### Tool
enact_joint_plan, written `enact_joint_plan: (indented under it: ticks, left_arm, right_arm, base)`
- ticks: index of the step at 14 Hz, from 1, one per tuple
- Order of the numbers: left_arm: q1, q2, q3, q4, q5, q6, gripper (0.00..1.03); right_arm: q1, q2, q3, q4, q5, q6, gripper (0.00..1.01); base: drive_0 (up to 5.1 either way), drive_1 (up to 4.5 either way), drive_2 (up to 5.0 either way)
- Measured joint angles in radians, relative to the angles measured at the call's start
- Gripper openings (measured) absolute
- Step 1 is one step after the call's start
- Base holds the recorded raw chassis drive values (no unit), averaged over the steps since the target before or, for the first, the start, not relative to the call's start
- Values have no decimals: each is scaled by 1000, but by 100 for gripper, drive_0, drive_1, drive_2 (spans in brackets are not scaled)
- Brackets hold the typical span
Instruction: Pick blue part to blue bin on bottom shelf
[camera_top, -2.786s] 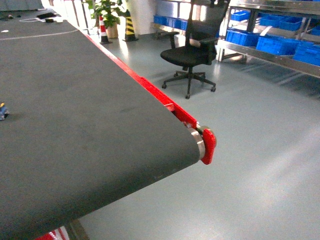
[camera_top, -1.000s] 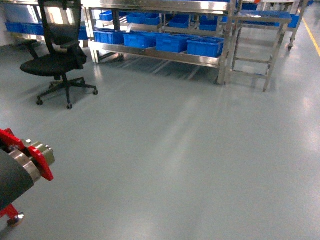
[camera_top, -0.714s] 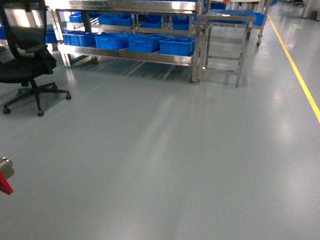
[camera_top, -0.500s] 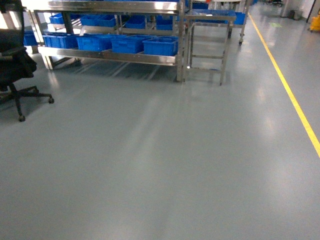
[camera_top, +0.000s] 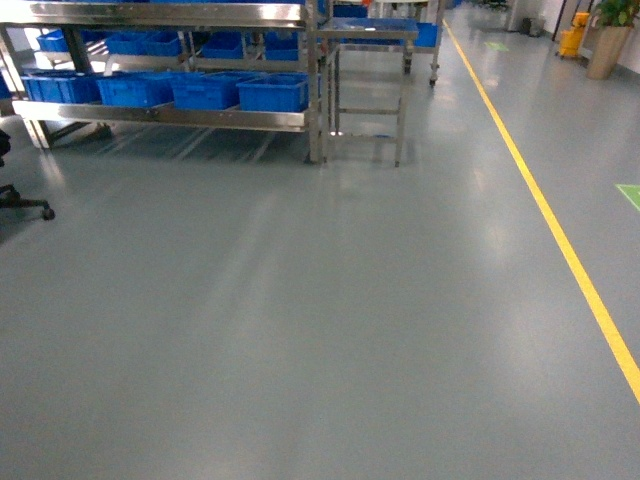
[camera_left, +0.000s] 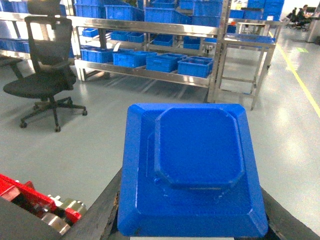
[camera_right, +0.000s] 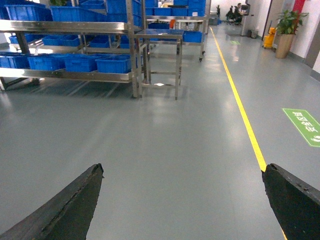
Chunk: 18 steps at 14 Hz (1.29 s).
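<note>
The left gripper (camera_left: 192, 227) clamps the blue part (camera_left: 192, 167); right gripper (camera_right: 182, 210) gapes wide, both well short of the bottom shelf (camera_top: 170, 116) holding blue bins (camera_top: 272, 93).

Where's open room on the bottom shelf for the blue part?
Crowded: blue bins stand side by side along the bottom shelf, leaving only its front lip bare. The left claw holds the blue part. Between shelf and yellow line, bare floor.

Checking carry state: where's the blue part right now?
The blue part fills the lower centre of the left wrist view, held in the left gripper, with the rack of blue bins across the floor beyond it.
</note>
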Motion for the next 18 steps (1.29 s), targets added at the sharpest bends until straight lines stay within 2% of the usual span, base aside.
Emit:
enact_joint_plan:
  ticks: [7, 18]
  left_arm:
    - [0, 2, 0, -1, 3, 0, 43]
    - [0, 1, 1, 1, 0, 0, 43]
  right_arm:
    - [0, 0, 0, 0, 0, 0, 98]
    - [0, 0, 0, -1, 0, 0, 98]
  base:
    - [-142, -142, -142]
    - [-6, 404, -415]
